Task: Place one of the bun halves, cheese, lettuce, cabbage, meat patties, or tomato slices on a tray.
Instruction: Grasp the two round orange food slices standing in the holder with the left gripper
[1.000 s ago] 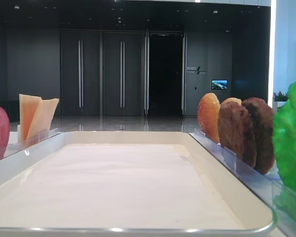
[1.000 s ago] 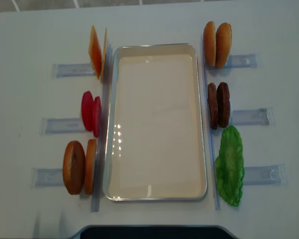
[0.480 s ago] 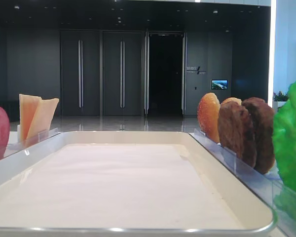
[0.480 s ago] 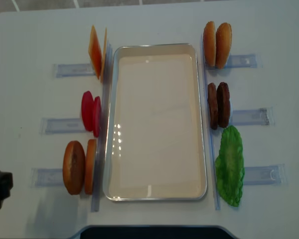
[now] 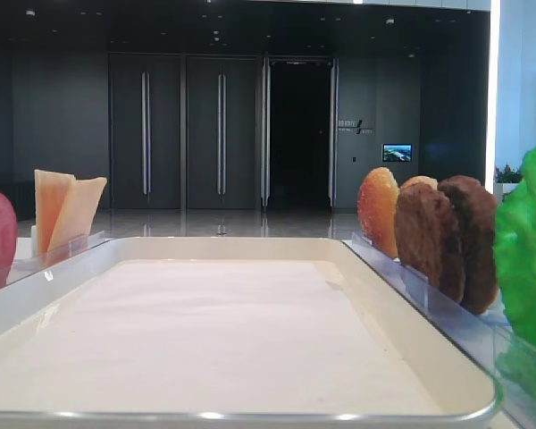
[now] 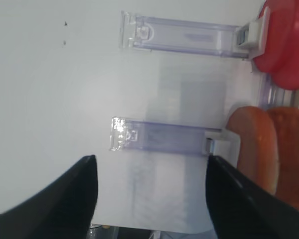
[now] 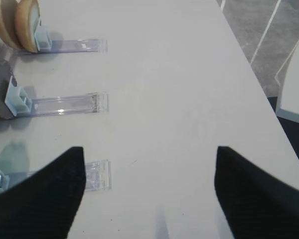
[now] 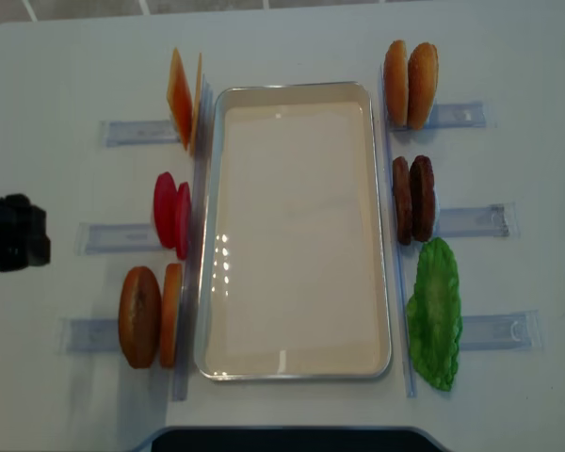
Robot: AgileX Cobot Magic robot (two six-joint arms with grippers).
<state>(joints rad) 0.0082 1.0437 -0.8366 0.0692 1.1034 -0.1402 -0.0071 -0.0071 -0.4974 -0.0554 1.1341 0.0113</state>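
Note:
The cream tray lies in the middle with only its paper liner inside. On its left stand cheese, tomato slices and bun halves. On its right stand more bun halves, meat patties and lettuce. My left gripper is open over bare table, left of the tomato slices and the bun halves. Overhead, the left arm shows at the left edge. My right gripper is open over bare table, right of the racks.
Clear plastic racks hold the food upright along both long sides of the tray. One rack lies just ahead of the left fingers. The table's right edge runs close to the right gripper.
In the overhead view the left arm has come in from the lower left corner and moved up the left edge, level with the tomato slices. The food has not moved.

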